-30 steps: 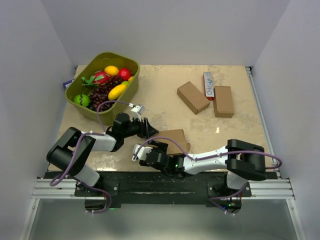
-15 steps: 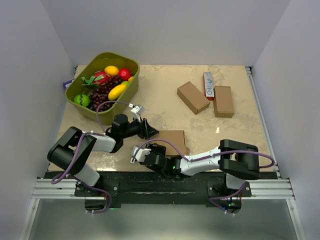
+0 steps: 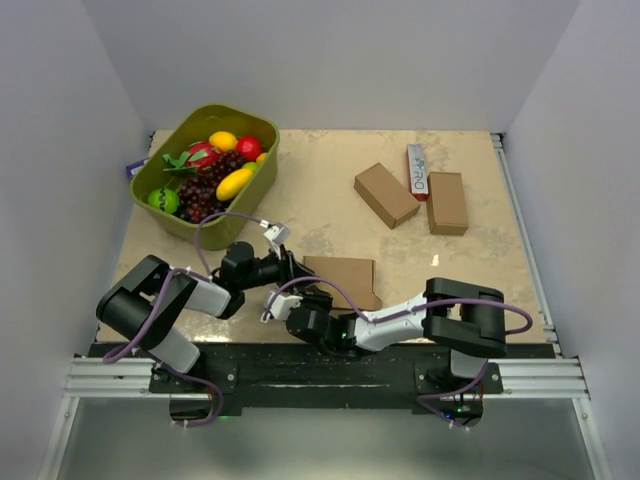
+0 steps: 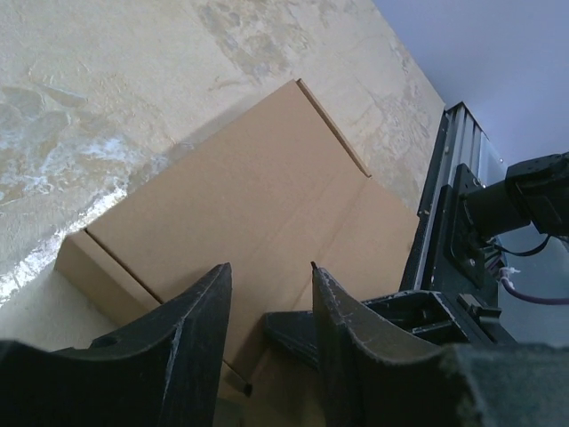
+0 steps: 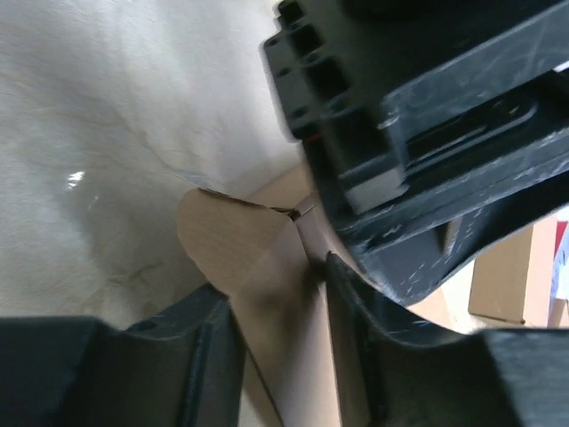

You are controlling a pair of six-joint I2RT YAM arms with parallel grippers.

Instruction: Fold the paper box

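narrowing at both claws over the last second: left claw half open, nothing between its fingers; right claw drawn in around side flap, grip unclear. paper box just ahead of left claw, beneath right claw. probably pinching that flap for folding.

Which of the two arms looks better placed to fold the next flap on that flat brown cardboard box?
Probably the right. The right gripper straddles the small rounded flap of the shallow brown cardboard box; the left gripper only faces its broad lid panel.
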